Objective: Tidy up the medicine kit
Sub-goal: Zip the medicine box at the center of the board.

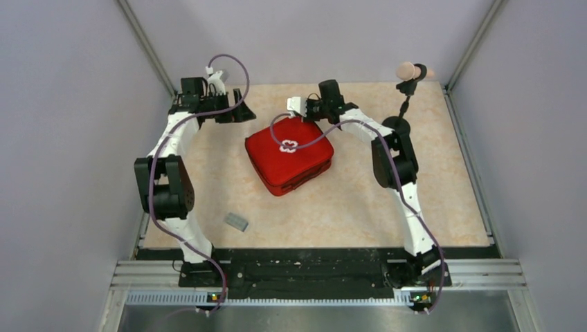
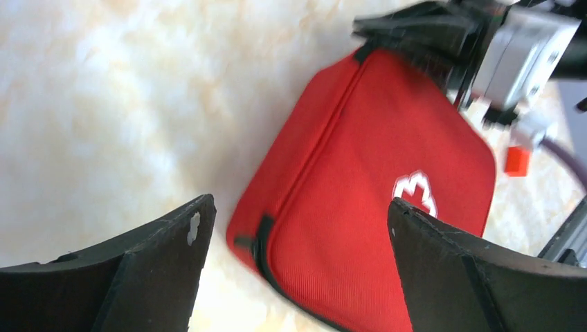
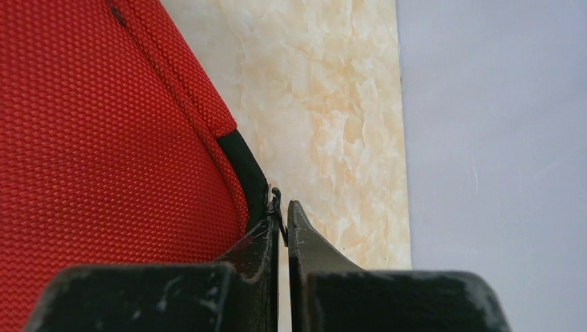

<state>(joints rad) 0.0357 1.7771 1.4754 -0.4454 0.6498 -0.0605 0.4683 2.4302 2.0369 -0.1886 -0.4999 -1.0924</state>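
Note:
The medicine kit [image 1: 289, 159], a red zip pouch with a white cross on its lid, lies shut in the middle of the table. It also shows in the left wrist view [image 2: 360, 173] and the right wrist view [image 3: 104, 138]. My right gripper [image 1: 308, 113] is at the kit's far corner, shut on the small metal zipper pull [image 3: 276, 206], which sits pinched between the fingertips [image 3: 284, 211]. My left gripper [image 1: 237, 114] hangs to the far left of the kit, apart from it. Its jaws stand wide open [image 2: 299, 207] with nothing between them.
A small grey block [image 1: 236, 221] lies near the front left of the marbled table [image 1: 360, 207]. A small orange-red block [image 2: 517, 160] sits beyond the kit. A black stand with a pink ball [image 1: 408, 70] is at the back right. Grey walls enclose the table.

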